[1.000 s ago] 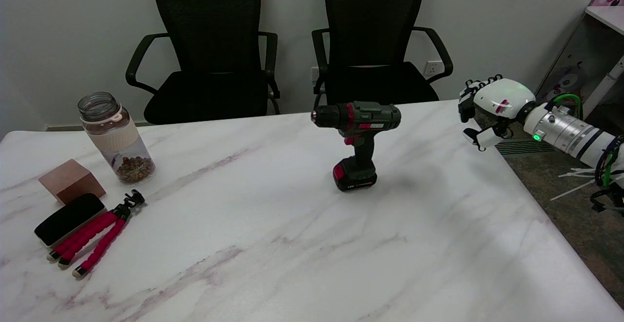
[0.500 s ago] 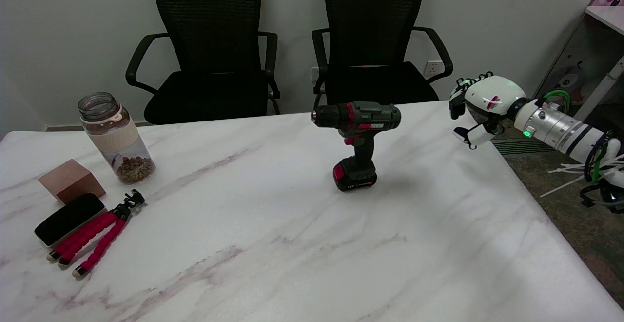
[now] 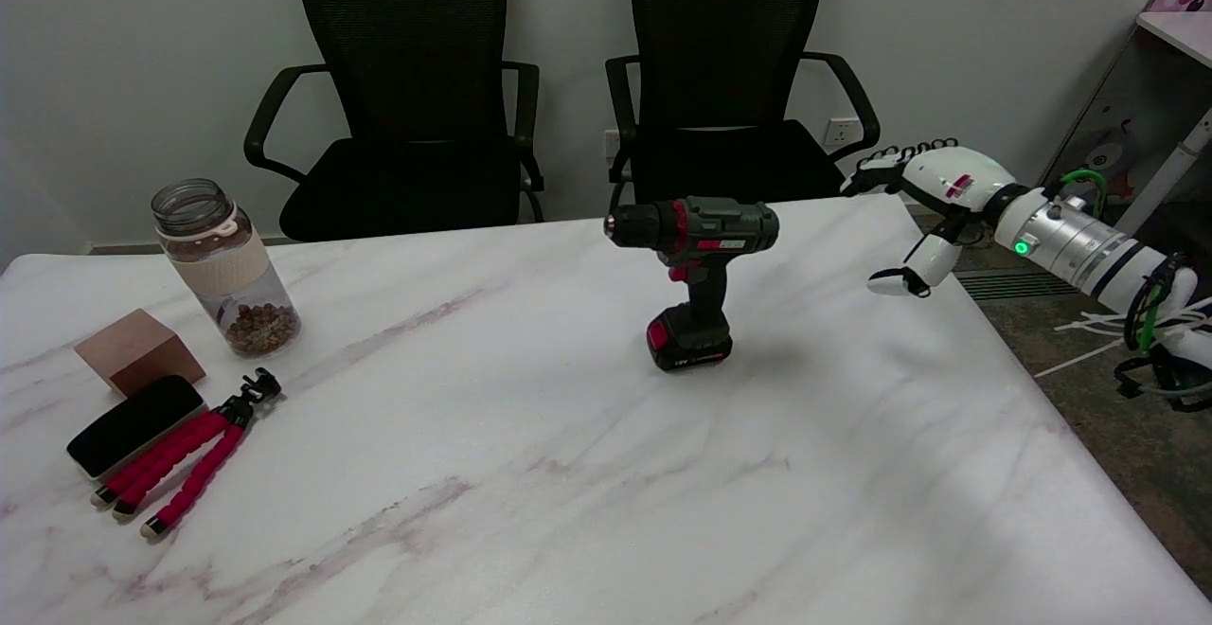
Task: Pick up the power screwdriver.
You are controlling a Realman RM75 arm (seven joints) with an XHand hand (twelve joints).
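The power screwdriver stands upright on its red-and-black battery base near the middle of the marble table, its chuck pointing left. Its body is dark green-grey with red accents. My right hand hovers above the table's far right edge, well to the right of the tool and apart from it. The fingers are spread toward the screwdriver, the thumb hangs lower, and nothing is in the hand.
At the left stand a clear jar with brown bits, a copper-coloured block, a black eraser-like pad and a small red-legged tripod. Two black office chairs sit behind the table. The table's right edge drops to carpet.
My right hand has moved left toward the screwdriver and its fingers have spread from a curled pose. The screwdriver has not moved.
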